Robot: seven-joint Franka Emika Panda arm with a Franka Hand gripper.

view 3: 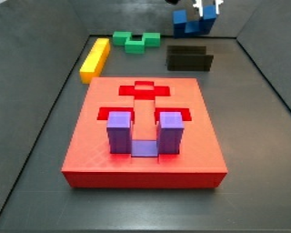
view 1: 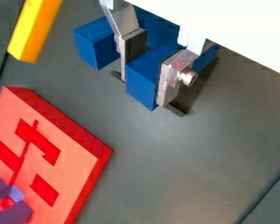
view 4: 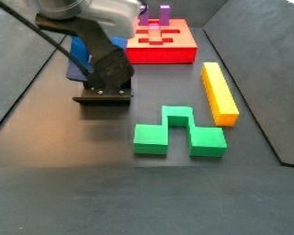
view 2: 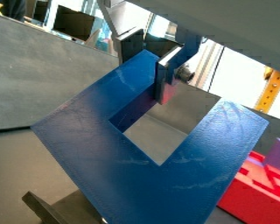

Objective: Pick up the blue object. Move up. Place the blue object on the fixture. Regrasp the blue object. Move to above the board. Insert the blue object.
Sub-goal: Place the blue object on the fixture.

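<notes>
Blue object (view 1: 122, 52) pinched between the silver fingers (view 1: 175, 77) of the end effector (view 1: 152, 59); the plates press on one leg of the arch. In a wrist view the block fills the frame close up, its notch open toward the camera (view 2: 154, 153). In a side view the end effector (view 3: 204, 11) sits at the far end of the tabletop, carrying the block (view 3: 184, 18) lifted clear above the fixture (view 3: 189, 59), not touching it. From the opposite side the arm hides most of the block; only a blue edge (view 4: 77, 48) shows behind the wrist, with the fixture (view 4: 103, 97) below it on the dark tabletop (view 4: 63, 184).

Board (view 3: 145, 132) lies in the middle of the tabletop, red, with a cross-shaped recess. Purple U-shaped block (view 3: 139, 132) stands in the near part of the recess, legs up. Board's corner also shows in a wrist view (view 1: 49, 149).

Yellow bar (view 4: 219, 92) lies beside the board, near one wall; also seen in a side view (view 3: 95, 56) and a wrist view (view 1: 35, 28). Green block (view 4: 176, 133) lies flat beyond the bar's end, well apart from the fixture.
</notes>
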